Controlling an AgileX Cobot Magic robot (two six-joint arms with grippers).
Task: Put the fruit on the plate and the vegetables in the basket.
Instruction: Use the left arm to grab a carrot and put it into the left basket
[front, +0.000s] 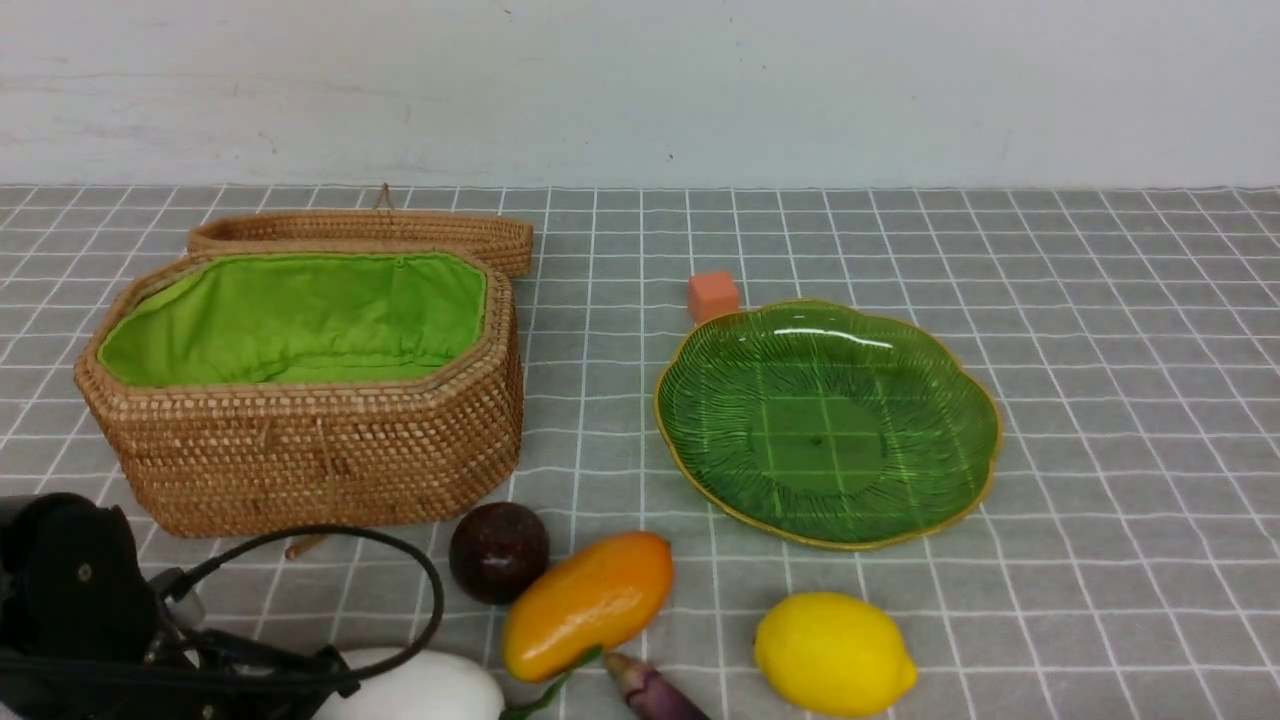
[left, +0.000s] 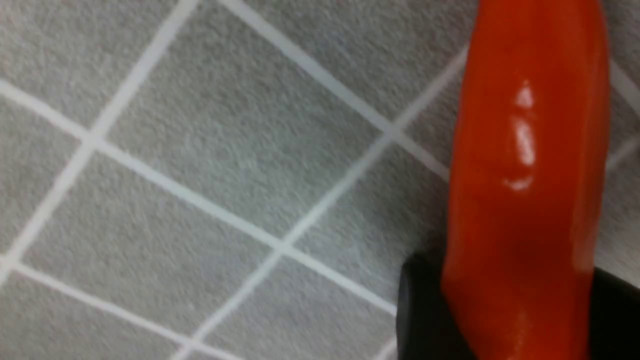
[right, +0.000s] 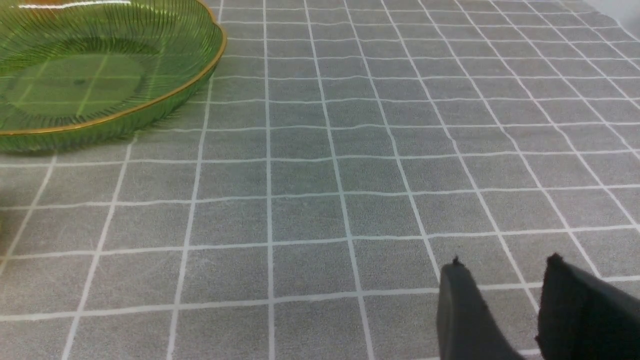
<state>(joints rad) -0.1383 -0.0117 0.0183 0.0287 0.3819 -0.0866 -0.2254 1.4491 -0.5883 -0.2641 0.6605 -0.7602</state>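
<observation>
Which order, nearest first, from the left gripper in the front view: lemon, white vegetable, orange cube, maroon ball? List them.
From the left gripper, bottom-left corner:
1. White vegetable, right beside it.
2. Maroon ball, by the basket's near corner.
3. Lemon, front, right of centre.
4. Orange cube, behind the plate.

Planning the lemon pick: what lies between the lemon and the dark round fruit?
The mango, tilted, close beside the dark round fruit; front view shows it.

We face a plain white wall (front: 640, 80) — faintly scuffed — rising behind a grey cloth (front: 1100, 400) gridded in thin white lines; soft, even light falls throughout.
</observation>
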